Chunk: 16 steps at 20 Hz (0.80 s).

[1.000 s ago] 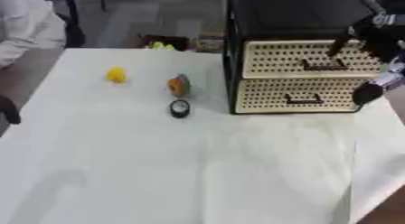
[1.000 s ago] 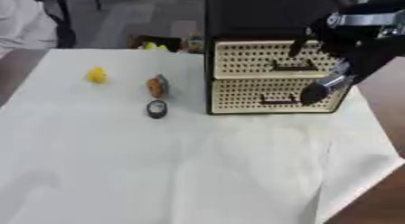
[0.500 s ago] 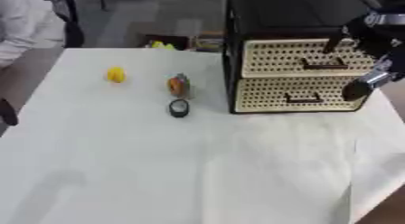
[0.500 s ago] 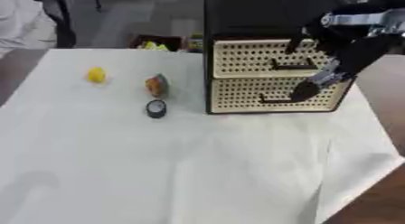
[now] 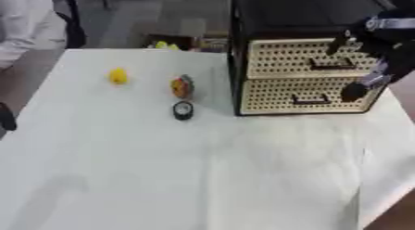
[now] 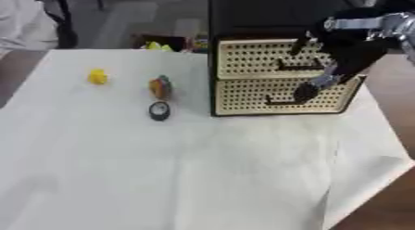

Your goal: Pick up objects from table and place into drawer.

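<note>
1. The white cloth-covered table [image 5: 186, 178] spreads across the whole view, leaving the things to be picked up well apart from the robot's near edge.
2. The black cabinet with two cream perforated drawers [image 5: 304, 78] stands at the far right of the table; both drawers look closed, so one must be pulled out before anything can go in.
3. The robot's black right hand [image 6: 340, 50] hangs in front of the drawer fronts, beside the upper dark handle [image 6: 298, 66], probably moving to hook the lower one. One finger points down toward the lower drawer; whether any finger actually holds the handle, I cannot tell.
4. The orange and grey rounded object [image 5: 181, 86] sits left of the cabinet, near its corner.
5. The small yellow object [image 5: 118, 76] lies further left, apart from the others.
6. The small black round object with a pale centre [image 5: 183, 110] rests just in front of the orange one, not touching it.
7. A dark sliver at the left edge [image 5: 6, 118] may be the robot's left hand resting idle; its fingers cannot be made out.
</note>
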Each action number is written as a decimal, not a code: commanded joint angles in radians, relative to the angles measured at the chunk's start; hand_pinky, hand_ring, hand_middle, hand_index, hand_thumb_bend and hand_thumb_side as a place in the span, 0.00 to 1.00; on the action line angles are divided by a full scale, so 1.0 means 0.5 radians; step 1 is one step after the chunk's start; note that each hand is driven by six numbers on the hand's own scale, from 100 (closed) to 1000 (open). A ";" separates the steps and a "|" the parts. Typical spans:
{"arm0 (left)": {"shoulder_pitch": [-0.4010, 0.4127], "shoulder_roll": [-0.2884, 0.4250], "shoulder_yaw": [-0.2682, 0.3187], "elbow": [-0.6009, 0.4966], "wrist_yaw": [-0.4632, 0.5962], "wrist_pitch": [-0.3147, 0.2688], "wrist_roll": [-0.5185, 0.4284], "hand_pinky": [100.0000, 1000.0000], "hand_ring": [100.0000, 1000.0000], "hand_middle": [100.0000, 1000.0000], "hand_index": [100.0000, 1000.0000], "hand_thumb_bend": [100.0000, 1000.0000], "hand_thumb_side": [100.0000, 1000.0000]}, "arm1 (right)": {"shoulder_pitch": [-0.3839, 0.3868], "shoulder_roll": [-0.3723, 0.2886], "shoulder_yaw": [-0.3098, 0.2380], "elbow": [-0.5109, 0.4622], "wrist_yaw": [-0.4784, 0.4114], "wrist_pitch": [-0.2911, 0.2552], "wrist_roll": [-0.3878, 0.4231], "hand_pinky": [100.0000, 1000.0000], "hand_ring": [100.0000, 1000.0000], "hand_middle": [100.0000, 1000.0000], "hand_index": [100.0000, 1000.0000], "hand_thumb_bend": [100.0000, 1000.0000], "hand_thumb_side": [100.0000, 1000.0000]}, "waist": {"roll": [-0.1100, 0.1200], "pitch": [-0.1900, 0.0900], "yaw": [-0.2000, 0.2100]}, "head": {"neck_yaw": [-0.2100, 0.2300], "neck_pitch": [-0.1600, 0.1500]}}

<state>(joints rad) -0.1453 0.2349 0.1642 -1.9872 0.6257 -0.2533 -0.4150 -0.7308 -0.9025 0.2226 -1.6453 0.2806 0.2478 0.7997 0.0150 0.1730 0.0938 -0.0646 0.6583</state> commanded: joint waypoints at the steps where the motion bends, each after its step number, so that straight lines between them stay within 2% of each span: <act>1: -0.010 0.017 0.018 -0.026 -0.004 -0.003 -0.008 0.33 0.45 0.45 0.68 0.00 0.98 | -0.043 -0.016 -0.023 0.020 0.074 -0.016 -0.013 0.00 0.00 0.00 0.78 1.00 0.49 | 0.001 -0.023 0.006 | -0.013 -0.012; 16: -0.007 0.005 0.016 -0.026 -0.004 -0.007 -0.018 0.33 0.44 0.45 0.68 0.00 0.98 | -0.061 0.044 -0.013 0.116 0.351 -0.085 -0.064 0.00 0.00 0.00 0.79 1.00 0.49 | 0.012 -0.018 0.022 | -0.032 -0.022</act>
<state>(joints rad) -0.1422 0.2267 0.1642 -1.9872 0.6249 -0.2555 -0.4212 -0.7398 -0.8639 0.2236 -1.5868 0.4392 0.2111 0.7678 0.0220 0.1744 0.1039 -0.0801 0.6576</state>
